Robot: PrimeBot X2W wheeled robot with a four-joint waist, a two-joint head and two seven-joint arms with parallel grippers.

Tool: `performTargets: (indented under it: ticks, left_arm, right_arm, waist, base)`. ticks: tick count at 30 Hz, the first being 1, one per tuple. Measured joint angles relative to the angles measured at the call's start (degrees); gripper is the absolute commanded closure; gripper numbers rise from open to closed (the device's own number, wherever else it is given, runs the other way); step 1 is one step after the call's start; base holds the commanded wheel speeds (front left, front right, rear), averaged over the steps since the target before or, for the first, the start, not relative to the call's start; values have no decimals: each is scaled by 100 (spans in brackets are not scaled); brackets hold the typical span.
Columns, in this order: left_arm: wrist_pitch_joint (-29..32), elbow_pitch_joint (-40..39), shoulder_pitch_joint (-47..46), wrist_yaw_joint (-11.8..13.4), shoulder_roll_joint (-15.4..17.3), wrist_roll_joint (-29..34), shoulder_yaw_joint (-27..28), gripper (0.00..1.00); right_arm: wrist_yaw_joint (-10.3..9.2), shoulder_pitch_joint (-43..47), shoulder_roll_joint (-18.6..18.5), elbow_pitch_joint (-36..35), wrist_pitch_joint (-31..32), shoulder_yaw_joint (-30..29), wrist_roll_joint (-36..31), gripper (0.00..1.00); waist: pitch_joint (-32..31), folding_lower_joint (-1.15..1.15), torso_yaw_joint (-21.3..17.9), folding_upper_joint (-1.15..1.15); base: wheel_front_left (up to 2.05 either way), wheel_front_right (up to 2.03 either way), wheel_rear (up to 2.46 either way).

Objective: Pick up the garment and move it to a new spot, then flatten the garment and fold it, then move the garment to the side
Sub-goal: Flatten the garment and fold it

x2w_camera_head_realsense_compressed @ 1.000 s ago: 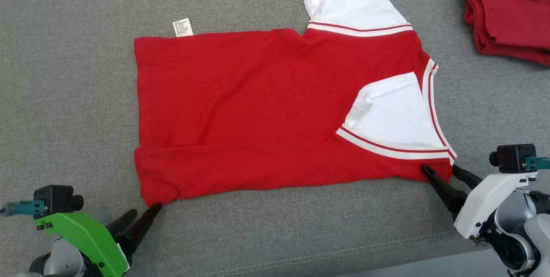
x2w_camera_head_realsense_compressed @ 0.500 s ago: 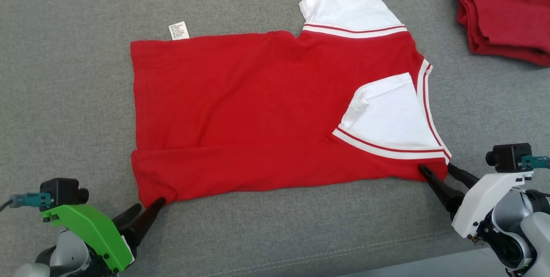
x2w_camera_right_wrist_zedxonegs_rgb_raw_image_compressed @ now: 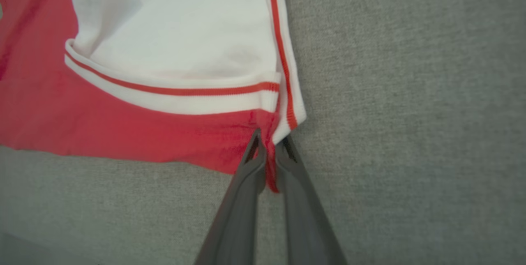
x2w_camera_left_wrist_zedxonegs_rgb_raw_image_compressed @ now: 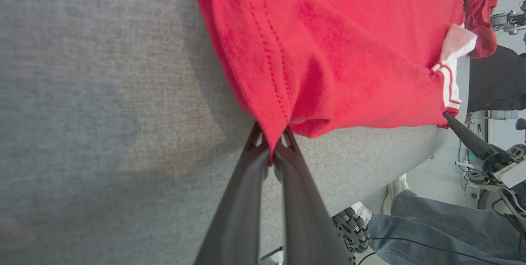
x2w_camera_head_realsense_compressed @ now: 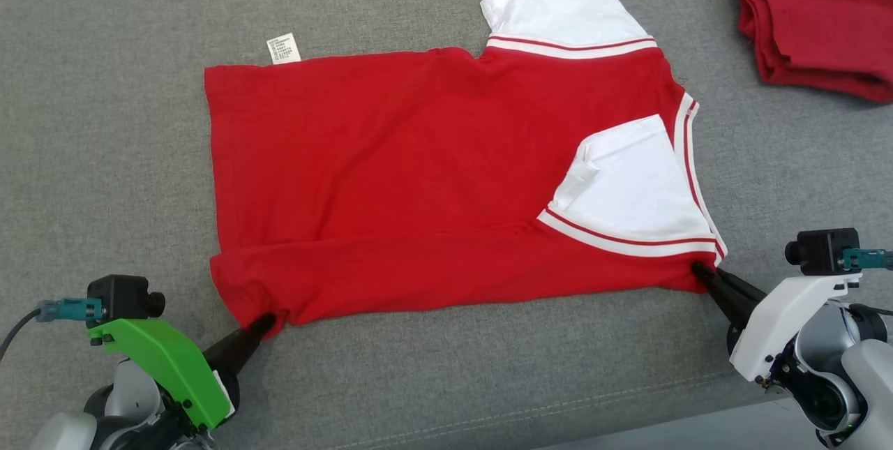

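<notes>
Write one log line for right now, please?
left gripper: shut on shirt hem | right gripper: shut on shirt shoulder | shirt: partly folded

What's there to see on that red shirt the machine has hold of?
The shirt is soft red knit, lying nearly flat on a grey cloth surface, with a fold along its near edge. One white sleeve, edged in red-and-white stripes, is folded onto the body; the other sleeve, alike, sticks out on the far side. A white label shows at the far hem corner. The left tool pinches the near hem corner, the right tool the near shoulder corner.
</notes>
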Motion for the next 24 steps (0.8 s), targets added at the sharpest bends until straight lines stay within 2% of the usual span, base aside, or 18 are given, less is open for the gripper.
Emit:
performTargets:
  ticks: [7, 24]
  left_arm:
    - [153, -2, 34, -85, 151, -136, 57, 100]
    - [621, -438, 363, -176, 396, -488, 45, 100]
  right_arm:
    - [82, -1, -66, 10, 47, -78, 123, 100]
    - [93, 110, -515, -219, 437, -256, 465, 100]
  waist:
    - [-12, 0, -7, 0]
    - [-86, 0, 98, 0]
  base:
    - [0, 0, 0]
    - [0, 0, 0]
